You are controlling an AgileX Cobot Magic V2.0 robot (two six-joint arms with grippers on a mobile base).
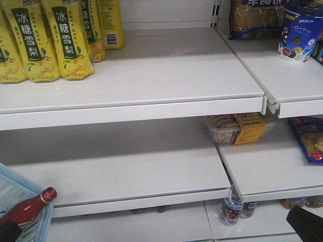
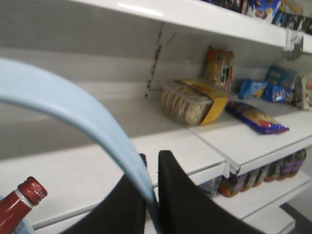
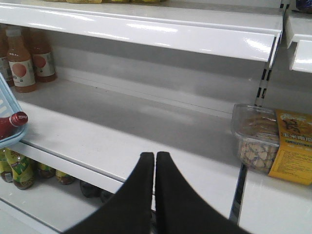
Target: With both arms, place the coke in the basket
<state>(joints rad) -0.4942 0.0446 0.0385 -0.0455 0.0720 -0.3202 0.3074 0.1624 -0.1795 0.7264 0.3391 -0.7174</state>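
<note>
The left tool (image 2: 148, 195) pinches the basket (image 1: 20, 194) handle, carrying it; the coke (image 1: 28, 207) lies inside. The right tool (image 3: 155, 165) is closed, empty.

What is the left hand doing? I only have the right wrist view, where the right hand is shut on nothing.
Observer: The left hand is shut on the light-blue handle.
Operator: Is the coke bottle actually inside the basket?
Observer: In the front view, the coke bottle lies tilted in the basket, with its neck poking up over the rim.
Operator: Is anything stocked higher up?
Observer: Yellow pear-drink bottles stand at the left of the upper shelf.
</note>
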